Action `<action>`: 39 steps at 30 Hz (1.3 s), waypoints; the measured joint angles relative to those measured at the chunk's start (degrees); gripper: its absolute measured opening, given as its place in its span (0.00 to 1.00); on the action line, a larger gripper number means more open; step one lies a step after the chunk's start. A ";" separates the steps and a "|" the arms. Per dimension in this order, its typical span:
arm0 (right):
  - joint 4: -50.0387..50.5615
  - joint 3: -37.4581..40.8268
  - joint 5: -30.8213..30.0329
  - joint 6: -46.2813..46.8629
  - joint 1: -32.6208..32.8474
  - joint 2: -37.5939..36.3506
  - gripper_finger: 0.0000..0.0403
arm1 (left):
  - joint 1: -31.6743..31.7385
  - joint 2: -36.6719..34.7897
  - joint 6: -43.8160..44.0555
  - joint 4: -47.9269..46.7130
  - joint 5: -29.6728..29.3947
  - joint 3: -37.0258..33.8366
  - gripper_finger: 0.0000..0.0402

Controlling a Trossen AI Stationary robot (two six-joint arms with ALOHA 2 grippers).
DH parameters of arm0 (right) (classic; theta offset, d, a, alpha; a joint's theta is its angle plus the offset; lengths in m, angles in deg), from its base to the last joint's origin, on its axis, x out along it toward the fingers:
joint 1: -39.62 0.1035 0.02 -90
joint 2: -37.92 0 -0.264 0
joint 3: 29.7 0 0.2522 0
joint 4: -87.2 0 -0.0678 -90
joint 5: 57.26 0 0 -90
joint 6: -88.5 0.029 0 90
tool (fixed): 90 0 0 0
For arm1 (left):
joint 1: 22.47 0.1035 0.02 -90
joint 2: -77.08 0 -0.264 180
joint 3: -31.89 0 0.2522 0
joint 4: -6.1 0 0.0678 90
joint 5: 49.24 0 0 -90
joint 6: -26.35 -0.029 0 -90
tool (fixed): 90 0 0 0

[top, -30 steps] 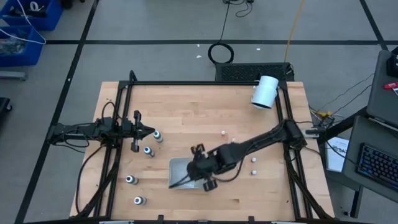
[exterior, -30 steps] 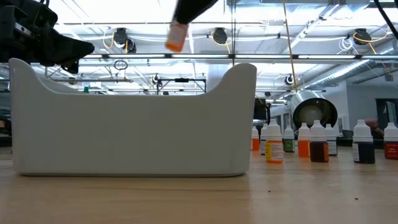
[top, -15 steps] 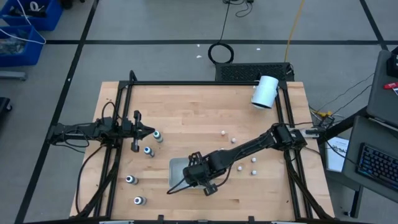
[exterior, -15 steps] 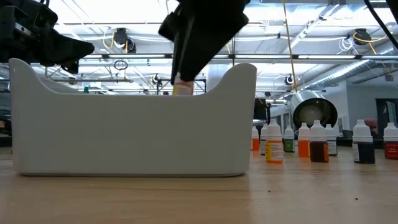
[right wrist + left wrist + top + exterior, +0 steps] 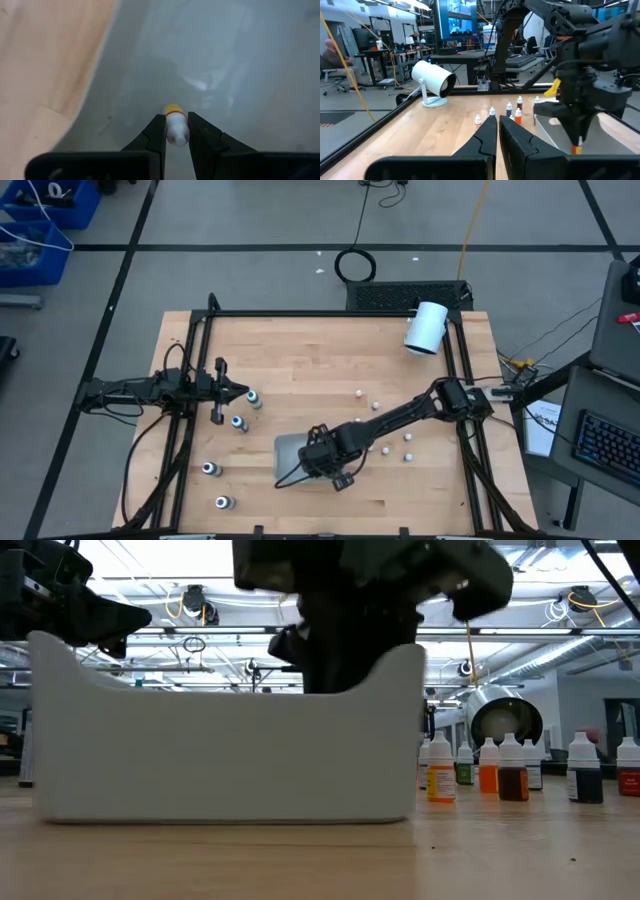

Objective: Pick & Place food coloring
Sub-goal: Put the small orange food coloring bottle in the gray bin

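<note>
Overhead, we see the wooden table [image 5: 300, 370] with the right arm stretched across it, its right gripper [image 5: 322, 464] lowered into the pale tray [image 5: 285, 448] near the front middle. The left gripper [image 5: 236, 392] rests at the left side, beside four white-and-dark food coloring bottles [image 5: 240, 423] standing in a loose line down the left part of the table. A few tiny whitish bottles [image 5: 408, 438] are scattered right of the tray. A white cylinder [image 5: 427, 328] lies at the far right corner.

From table height, we see the tray's pale wall [image 5: 220, 760] filling the left and middle, with the dark bulk of the right arm dipping behind its rim. To the right, upright bottles [image 5: 510, 772] stand in a row, some orange, some dark.

Through the left wrist camera, our own two dark fingers [image 5: 487, 140] are pressed together with nothing between them. Beyond them the right gripper [image 5: 576, 142] points down into the tray [image 5: 545, 127], with an orange-banded bottle [image 5: 576, 148] showing at its tips. Small bottles [image 5: 510, 108] and the white cylinder [image 5: 434, 80] stand farther off; a seated person [image 5: 331, 55] is in the room behind.

Through the right wrist camera, the two fingers [image 5: 156, 131] are clamped on a small white bottle with an orange band [image 5: 175, 125], held over the tray's floor [image 5: 220, 65]. Whether the bottle touches that floor, we cannot tell.
</note>
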 joint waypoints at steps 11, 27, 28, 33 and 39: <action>-0.10 1.41 -2.41 -0.96 -0.68 -0.17 0.12 | -0.02 0.00 0.00 0.00 0.00 0.02 0.06; -1.59 1.47 -2.27 -1.68 -1.54 -0.07 0.17 | 0.00 0.00 0.07 0.00 0.00 0.02 0.06; -1.57 1.47 -2.26 -1.66 -1.54 -0.07 0.18 | 0.00 0.00 0.04 -0.02 0.00 0.02 0.06; -1.56 1.47 -2.23 -1.54 -1.52 -0.07 0.18 | -0.01 0.00 0.07 0.00 0.00 0.02 0.06; -1.55 1.47 -2.23 -1.50 -1.50 -0.07 0.18 | 0.00 0.00 0.00 0.00 0.00 0.02 0.06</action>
